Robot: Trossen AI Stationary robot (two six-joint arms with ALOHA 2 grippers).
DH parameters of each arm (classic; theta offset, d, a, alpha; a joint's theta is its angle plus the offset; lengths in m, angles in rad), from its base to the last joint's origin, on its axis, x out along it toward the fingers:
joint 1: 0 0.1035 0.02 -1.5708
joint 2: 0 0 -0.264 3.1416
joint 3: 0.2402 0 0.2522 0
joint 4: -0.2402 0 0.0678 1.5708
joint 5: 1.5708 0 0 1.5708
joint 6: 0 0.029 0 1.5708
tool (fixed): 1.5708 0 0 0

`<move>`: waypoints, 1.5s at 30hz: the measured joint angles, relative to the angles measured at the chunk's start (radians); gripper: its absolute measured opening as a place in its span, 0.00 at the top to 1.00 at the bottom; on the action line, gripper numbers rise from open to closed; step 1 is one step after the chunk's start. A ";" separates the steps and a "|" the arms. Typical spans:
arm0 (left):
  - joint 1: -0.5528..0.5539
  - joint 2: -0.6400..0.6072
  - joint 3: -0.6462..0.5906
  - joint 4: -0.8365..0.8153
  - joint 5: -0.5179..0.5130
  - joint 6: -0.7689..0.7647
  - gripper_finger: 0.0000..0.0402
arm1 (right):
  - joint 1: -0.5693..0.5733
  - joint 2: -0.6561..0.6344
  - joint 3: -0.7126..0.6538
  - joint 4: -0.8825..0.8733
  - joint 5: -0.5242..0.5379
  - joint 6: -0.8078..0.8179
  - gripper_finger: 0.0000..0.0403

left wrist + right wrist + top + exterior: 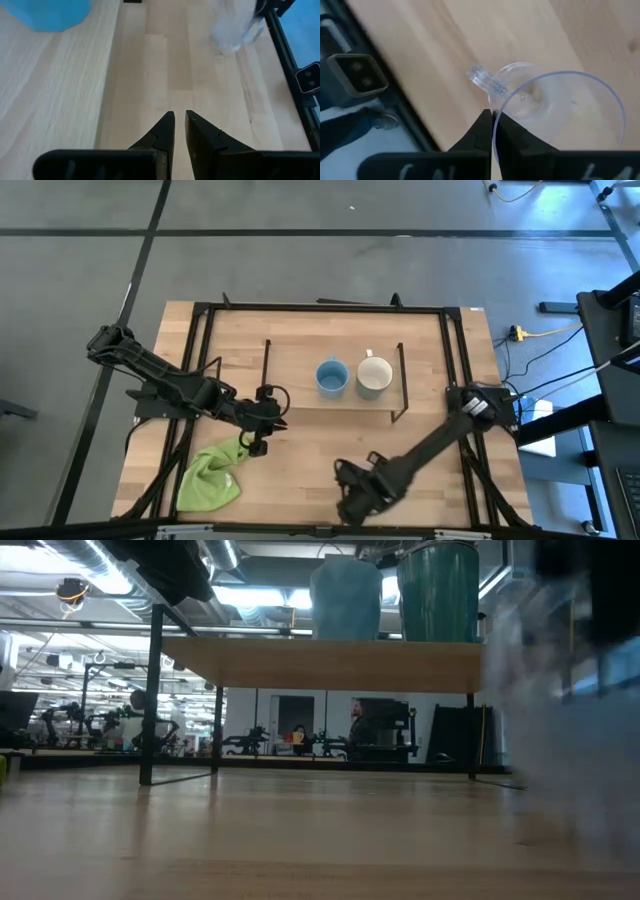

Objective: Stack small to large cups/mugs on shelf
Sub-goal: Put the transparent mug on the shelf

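Note:
The light-blue mug (pixel 332 377) and the cream-white mug (pixel 374 376) stand side by side on the light-wood shelf board (pixel 300 385), which rests on a black wire frame. The low view shows them on the board (pixel 320 662) too. My right gripper (pixel 352 498) is near the table's front edge, shut on the clear glass cup (pixel 555 110). The cup is a blur at the right of the low view (pixel 570 720). My left gripper (pixel 179 117) is shut and empty, just in front of the shelf's left front corner and right of the green cloth (pixel 212 475). My right gripper pinches the glass cup's rim (pixel 494 137), one finger inside the cup and one outside, close to the cup's small handle (pixel 487 82). The cup's mouth faces the wrist and its base (pixel 525 95) points away toward the tabletop. I cannot tell whether the base rests on the table.
The table's black frame rails run along both sides (pixel 195 370) (pixel 460 370). Bare tabletop lies between the shelf's front and the near edge (pixel 300 460). The shelf board has free room left of the blue mug.

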 joint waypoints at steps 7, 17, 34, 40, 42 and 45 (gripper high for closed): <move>0.000 0.000 0.000 0.002 0.000 -0.002 0.90 | -0.085 0.049 0.002 0.169 -0.087 -0.160 0.97; 0.000 0.000 0.000 -0.001 -0.006 -0.001 0.90 | -0.158 0.054 0.062 0.246 -0.053 -0.326 0.97; 0.000 0.000 0.000 -0.003 -0.011 0.005 0.90 | -0.165 0.112 0.127 0.276 -0.086 -0.410 0.78; 0.000 0.000 0.000 -0.003 -0.006 0.006 0.90 | -0.166 0.112 0.167 0.249 -0.043 -0.411 0.64; -0.007 0.000 0.000 -0.003 0.026 -0.006 0.90 | -0.165 0.112 0.213 0.184 0.023 -0.429 0.62; -0.040 0.000 0.000 0.003 0.091 -0.063 0.90 | -0.157 0.110 0.295 0.123 0.145 -0.463 0.62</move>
